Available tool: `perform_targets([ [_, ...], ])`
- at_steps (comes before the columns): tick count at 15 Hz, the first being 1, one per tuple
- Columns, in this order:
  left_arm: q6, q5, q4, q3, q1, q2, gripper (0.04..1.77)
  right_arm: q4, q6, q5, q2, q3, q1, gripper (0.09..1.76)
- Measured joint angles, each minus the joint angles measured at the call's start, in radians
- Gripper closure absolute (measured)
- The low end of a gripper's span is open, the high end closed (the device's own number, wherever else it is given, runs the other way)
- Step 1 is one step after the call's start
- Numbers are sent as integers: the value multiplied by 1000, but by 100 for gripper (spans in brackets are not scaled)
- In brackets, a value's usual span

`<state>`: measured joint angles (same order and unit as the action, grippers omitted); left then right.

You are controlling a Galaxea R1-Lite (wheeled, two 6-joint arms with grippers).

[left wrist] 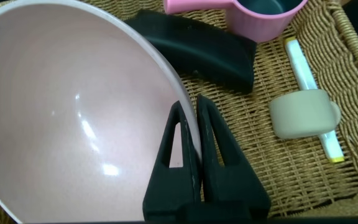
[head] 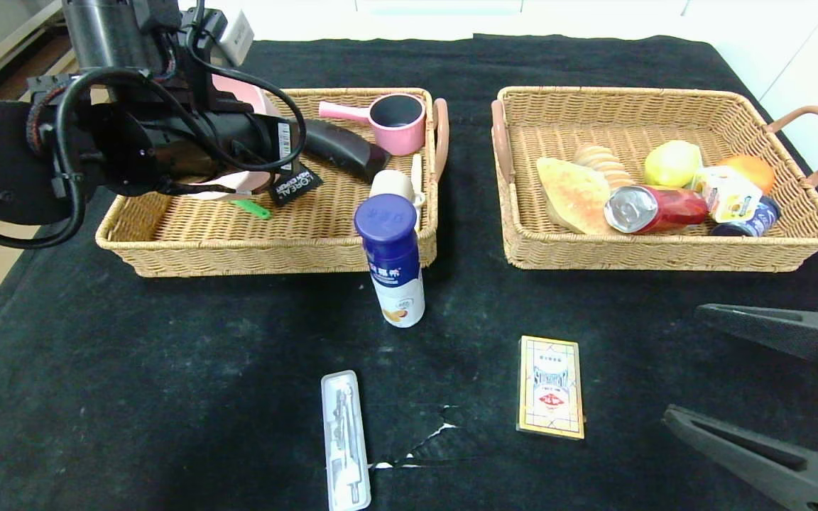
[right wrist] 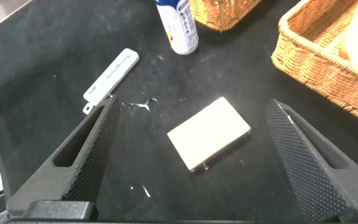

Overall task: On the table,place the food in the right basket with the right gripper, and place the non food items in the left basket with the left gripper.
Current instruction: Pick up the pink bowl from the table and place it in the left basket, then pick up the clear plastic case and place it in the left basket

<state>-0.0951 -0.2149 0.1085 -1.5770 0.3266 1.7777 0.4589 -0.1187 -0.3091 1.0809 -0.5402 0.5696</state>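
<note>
Left basket [head: 167, 248]: pink bowl [left wrist: 73, 112] pinched at its rim by closed left gripper [left wrist: 194, 134] fingers, pink saucepan [head: 398, 121], black case, cup. Tabletop [head: 132, 390]: white case [head: 345, 440], yogurt bottle [head: 391, 259], card box [head: 551, 387] remaining. Right basket [head: 664, 252]: bread, can, fruit sorted. Right gripper [right wrist: 197, 155]: fingers wide, empty, over the card box.

Left basket [head: 167, 241], wicker, upper left: pink bowl [left wrist: 61, 112] tilted, rim pinched between closed left gripper [left wrist: 194, 134] fingers; black case [head: 345, 149], pink pot [head: 398, 121], beige cup [head: 393, 186]. Right basket [head: 664, 252], upper right: bread [head: 572, 193], red can [head: 654, 208], lemon [head: 673, 163], carton [head: 732, 195]. On the desk: upright blue-capped bottle [head: 395, 259] centre; card box [head: 551, 387] and clear flat case [head: 345, 440] lying flat, lower centre.
</note>
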Motion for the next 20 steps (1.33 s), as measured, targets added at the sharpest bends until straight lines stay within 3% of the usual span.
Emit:
perform_targets([
  [5, 4, -10, 7, 8, -1, 34, 159, 0, 0, 0, -14, -2, -1, 14],
  [9, 14, -8, 8, 10, -4, 37, 99, 0, 0, 0, -18, -2, -1, 14],
  [15, 18, -13, -23, 52, 1, -18, 51, 0, 0, 0, -19, -2, -7, 14],
  [18, 60, -52, -204, 111, 14, -102, 38, 0, 0, 0, -20, -3, -11, 14],
  [20, 155, -56, -354, 130, 44, -173, 32, 0, 0, 0, -21, -3, -13, 14],
])
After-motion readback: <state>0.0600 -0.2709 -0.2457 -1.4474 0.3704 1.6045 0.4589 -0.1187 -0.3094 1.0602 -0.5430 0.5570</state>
